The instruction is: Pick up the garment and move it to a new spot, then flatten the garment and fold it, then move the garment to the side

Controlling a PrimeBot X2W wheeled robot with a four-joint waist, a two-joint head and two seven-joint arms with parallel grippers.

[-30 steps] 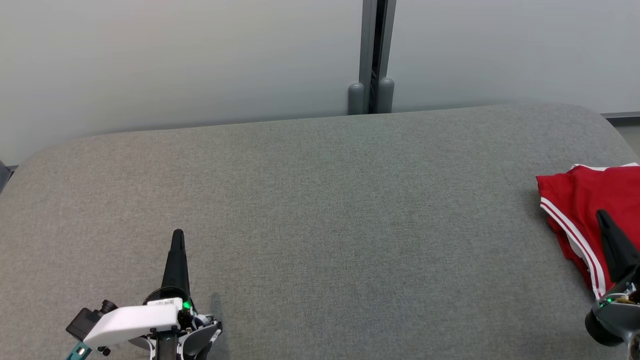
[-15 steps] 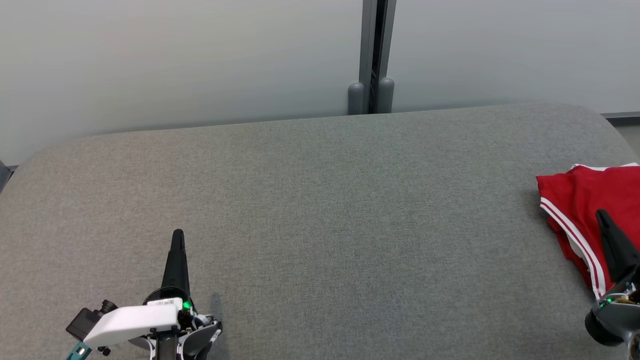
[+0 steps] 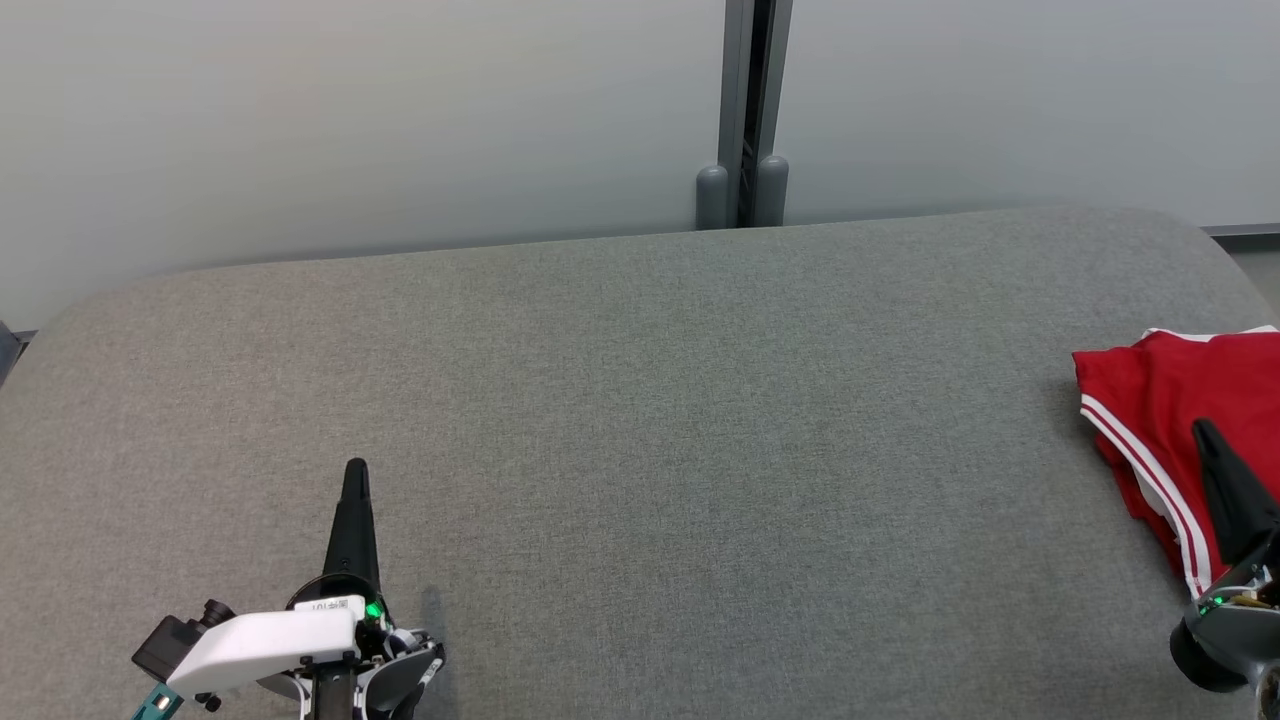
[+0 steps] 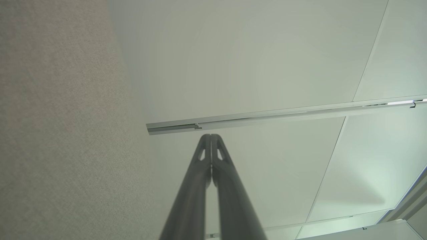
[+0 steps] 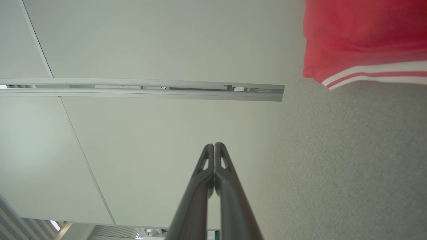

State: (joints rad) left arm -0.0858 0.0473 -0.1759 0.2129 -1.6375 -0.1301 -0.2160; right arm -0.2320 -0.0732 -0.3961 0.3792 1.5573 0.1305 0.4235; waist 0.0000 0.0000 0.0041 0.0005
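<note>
Head view: grey fabric-topped desk [image 3: 640, 400] before a pale wall [image 3: 350, 120], w/ a dark upright post [image 3: 745, 110] at centre back. I see the garment [image 3: 1150, 395], red w/ white side stripes, lying folded at the desk's far R edge, partly cut off by the frame. L tool [image 3: 356, 472], lower L: fingers pressed together, pinching nothing, over bare fabric, well apart from the garment. R tool [image 3: 1203, 432], lower R: likewise pressed together & empty. Its dark fingers overlap the garment's near part in this view, but I can't tell whether they touch the cloth. R wrist view: tips meet, pointing toward the wall panels; the garment [image 5: 360, 40] sits at upper R, apart from the tips. L wrist view: tips meet below a metal rail [image 4: 267, 116], desk fabric at L.
</note>
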